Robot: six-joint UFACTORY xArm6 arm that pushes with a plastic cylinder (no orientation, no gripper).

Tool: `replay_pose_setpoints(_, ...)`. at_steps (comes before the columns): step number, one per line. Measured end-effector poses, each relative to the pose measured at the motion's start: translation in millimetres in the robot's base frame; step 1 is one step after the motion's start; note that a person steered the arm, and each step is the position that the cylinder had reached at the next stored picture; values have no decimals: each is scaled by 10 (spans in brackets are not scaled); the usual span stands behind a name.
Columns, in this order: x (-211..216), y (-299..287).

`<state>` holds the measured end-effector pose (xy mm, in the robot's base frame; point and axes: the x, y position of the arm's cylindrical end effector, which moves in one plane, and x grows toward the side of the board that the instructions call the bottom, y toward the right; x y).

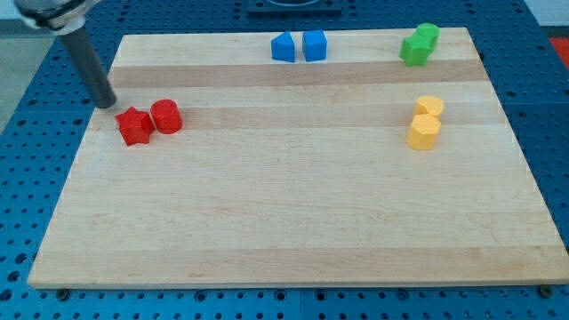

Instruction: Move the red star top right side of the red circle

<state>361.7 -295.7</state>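
Pale wood made up the counter (293,222), and eight small blocks were counted on it, in four pairs: two red, two blue, two green and two yellow.

The end effector was a straight dark rod with no jaws, so nothing could be clenched or released by it and nothing was grasped; my tip (107,104) was seen resting at the counter's left edge, near the view's top left. No block was touched by it.

The red star (134,125) was found just below and slightly to the view's right of my tip, close but apart from it. The red circle (166,116) was set immediately to the view's right of the star, the two touching or nearly so; the star therefore lay at the circle's left, a little lower.

Far to the view's right of my tip and higher, the two blue blocks (299,45) were placed side by side near the counter's top edge. Further right still, the two green blocks (419,44) were pressed together at the top right corner. The two yellow blocks (427,123), one above the other, were seen well to the right, at about the level of my tip.

No containers were seen.
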Motion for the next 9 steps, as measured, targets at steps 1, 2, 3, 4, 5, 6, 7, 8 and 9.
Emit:
replay_pose_setpoints(1, 381, -35)
replay_pose_setpoints(2, 721, -13)
replay_pose_setpoints(3, 726, 159)
replay_pose_setpoints(4, 594, 522)
replay_pose_setpoints(5, 458, 830)
replay_pose_setpoints(6, 237, 1060)
replay_pose_setpoints(7, -50, 1152)
replay_pose_setpoints(8, -273, 1363)
replay_pose_setpoints(9, -503, 1628)
